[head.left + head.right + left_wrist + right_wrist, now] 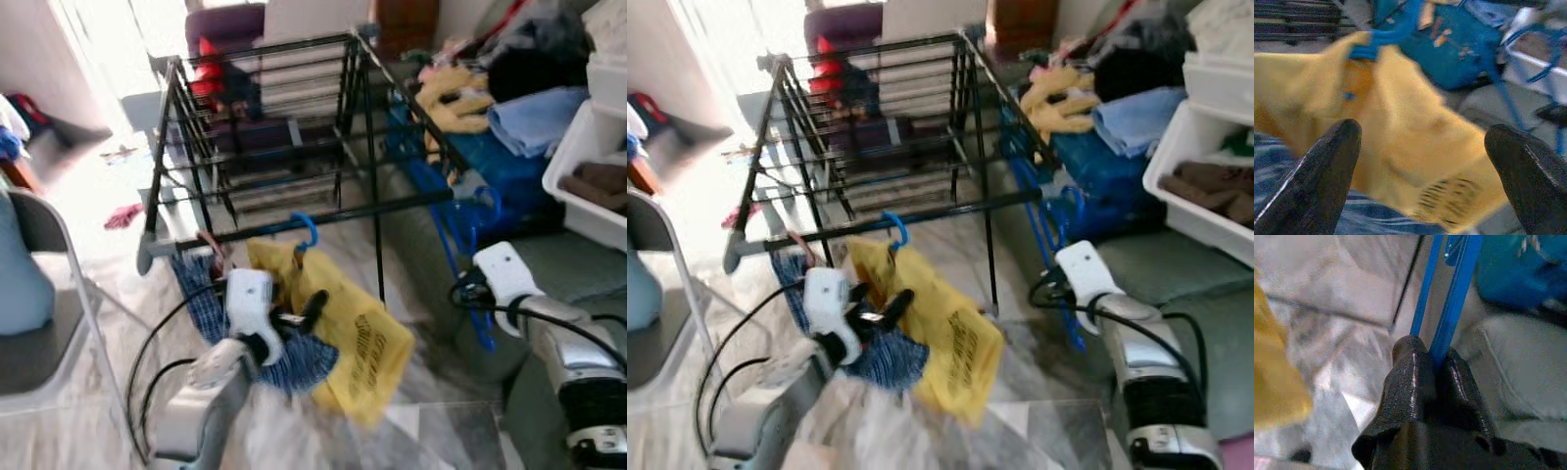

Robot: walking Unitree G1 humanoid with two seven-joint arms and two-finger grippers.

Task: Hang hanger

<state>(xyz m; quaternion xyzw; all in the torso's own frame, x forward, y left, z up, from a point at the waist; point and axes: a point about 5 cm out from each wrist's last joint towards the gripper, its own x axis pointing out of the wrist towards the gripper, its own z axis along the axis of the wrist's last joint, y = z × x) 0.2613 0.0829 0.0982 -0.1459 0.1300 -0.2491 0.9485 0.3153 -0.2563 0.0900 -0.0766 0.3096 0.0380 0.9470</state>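
Right claw (1436, 363) pinches blue hanger (1452, 298), forearm angled downward.

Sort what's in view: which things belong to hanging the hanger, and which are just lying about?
Job:
- blue hanger, clamped in right gripper
- drying rack
- yellow garment on its own blue hanger
- left gripper, fingers open

Lying about:
- folding chair
- white bin
- clothes pile
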